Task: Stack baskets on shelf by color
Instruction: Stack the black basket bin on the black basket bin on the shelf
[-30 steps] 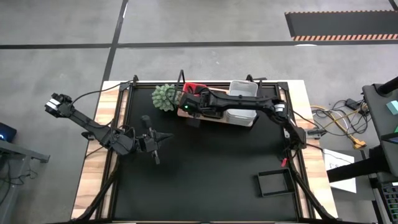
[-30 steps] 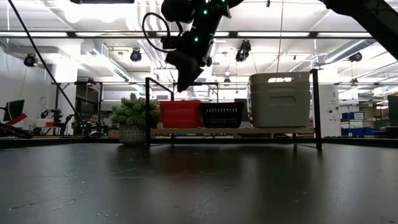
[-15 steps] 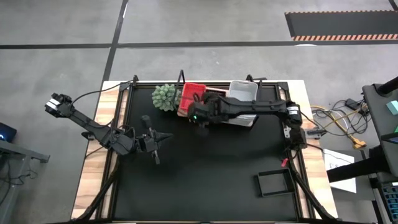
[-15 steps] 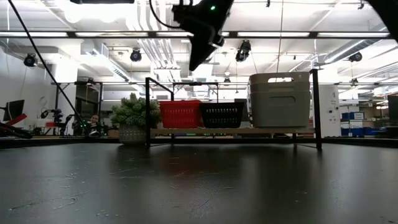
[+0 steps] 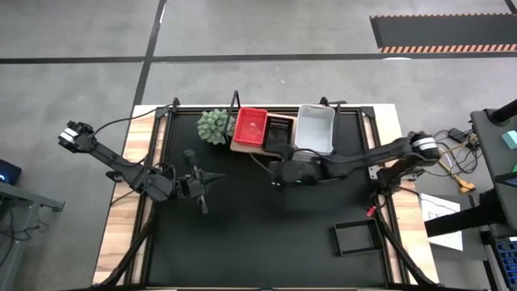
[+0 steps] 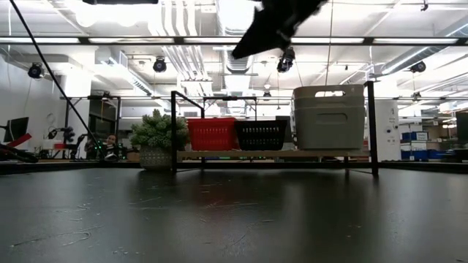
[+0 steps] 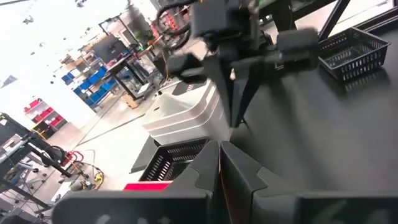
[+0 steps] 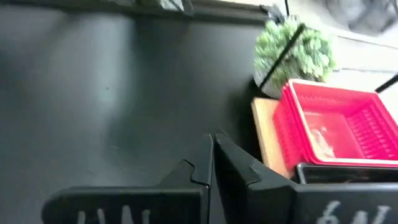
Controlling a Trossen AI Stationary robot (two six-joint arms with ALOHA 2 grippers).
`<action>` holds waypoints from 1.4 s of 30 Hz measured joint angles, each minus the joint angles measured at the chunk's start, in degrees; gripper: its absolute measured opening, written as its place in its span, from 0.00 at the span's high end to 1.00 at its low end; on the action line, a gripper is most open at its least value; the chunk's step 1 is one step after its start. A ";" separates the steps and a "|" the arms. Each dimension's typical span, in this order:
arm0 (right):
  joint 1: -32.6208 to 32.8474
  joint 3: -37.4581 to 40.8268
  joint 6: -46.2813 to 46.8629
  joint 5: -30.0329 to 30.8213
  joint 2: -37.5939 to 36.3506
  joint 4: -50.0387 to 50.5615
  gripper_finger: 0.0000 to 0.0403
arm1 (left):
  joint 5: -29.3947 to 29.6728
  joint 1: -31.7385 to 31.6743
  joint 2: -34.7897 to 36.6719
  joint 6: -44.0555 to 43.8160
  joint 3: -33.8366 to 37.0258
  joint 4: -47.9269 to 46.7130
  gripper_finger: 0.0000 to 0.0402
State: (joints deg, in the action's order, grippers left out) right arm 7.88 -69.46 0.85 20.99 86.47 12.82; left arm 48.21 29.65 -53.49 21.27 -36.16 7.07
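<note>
On the shelf (image 5: 260, 148) at the far edge of the bench (image 5: 242, 242), the baskets stand in three stacks: red (image 5: 250, 128) beside the plant (image 5: 213, 126), black (image 5: 279, 133) in the middle, white (image 5: 314, 128) on the other side of the black. One more black basket (image 5: 356, 237) lies alone on the bench, well apart from the shelf, toward its near right corner. The right gripper (image 5: 277, 172) hangs empty over the bench just in front of the shelf, its jaws together; the right wrist view shows them pressed shut with the red stack and plant beyond. The left gripper (image 5: 212, 181) waits, jaws together and empty, out to the left of the shelf. The step in hand looks like fetching that stray black basket. To do it well, the right arm should swing away from the shelf, spread its jaws before coming down, and pinch one wall of the basket, since the rim is likely too wide to span. It should lift level, carry high enough to clear the stacks, and lower squarely over the middle black stack so it nests without nudging the red or white neighbours.
</note>
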 joint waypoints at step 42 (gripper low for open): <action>25.19 12.01 71.99 -22.94 -16.10 48.30 0.98 | 0.02 -0.07 -0.79 0.05 0.02 1.53 1.00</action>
State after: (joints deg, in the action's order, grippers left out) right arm 33.08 -57.45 72.84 -1.95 70.37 61.13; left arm 48.23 29.58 -54.28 21.32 -36.14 8.60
